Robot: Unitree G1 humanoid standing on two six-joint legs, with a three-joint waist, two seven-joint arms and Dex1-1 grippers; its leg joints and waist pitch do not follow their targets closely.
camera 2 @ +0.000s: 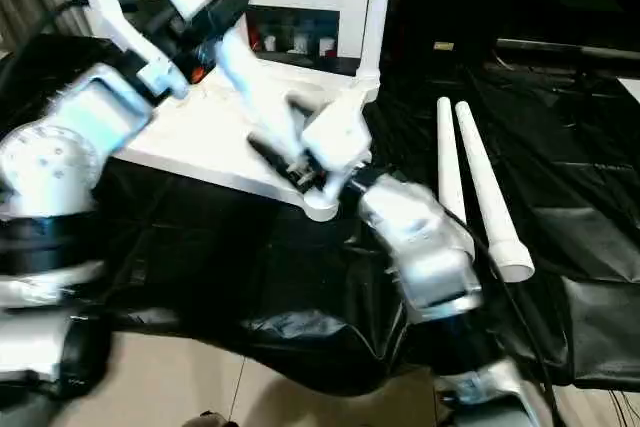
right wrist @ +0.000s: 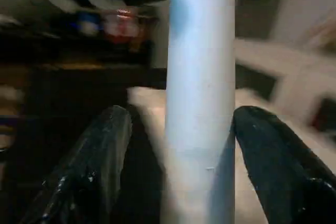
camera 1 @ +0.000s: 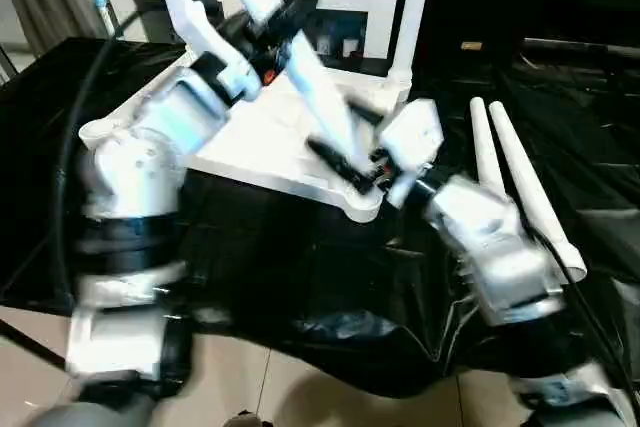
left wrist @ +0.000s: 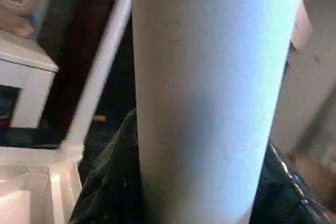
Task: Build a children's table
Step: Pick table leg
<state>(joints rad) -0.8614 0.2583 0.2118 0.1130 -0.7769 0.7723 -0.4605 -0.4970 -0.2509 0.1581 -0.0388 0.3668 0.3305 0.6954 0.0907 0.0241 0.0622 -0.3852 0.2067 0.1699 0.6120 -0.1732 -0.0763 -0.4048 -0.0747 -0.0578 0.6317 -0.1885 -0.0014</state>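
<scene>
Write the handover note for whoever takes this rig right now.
Left tool: clamped on the tilted leg near its upper end.
Right tool: open, fingers either side of that leg's lower end, gaps visible, not gripping.
Tabletop: upside down on the black sheet.
Done: one leg stands upright in the far corner socket.
In progress: the tilted leg's foot is near the front corner socket; seating can't be confirmed.
Left: seat it, then fit the two spare legs lying to the right.

Black-draped table (camera 1: 300, 277) bears tabletop (camera 1: 250, 142); two legs (camera 1: 520, 182).
</scene>
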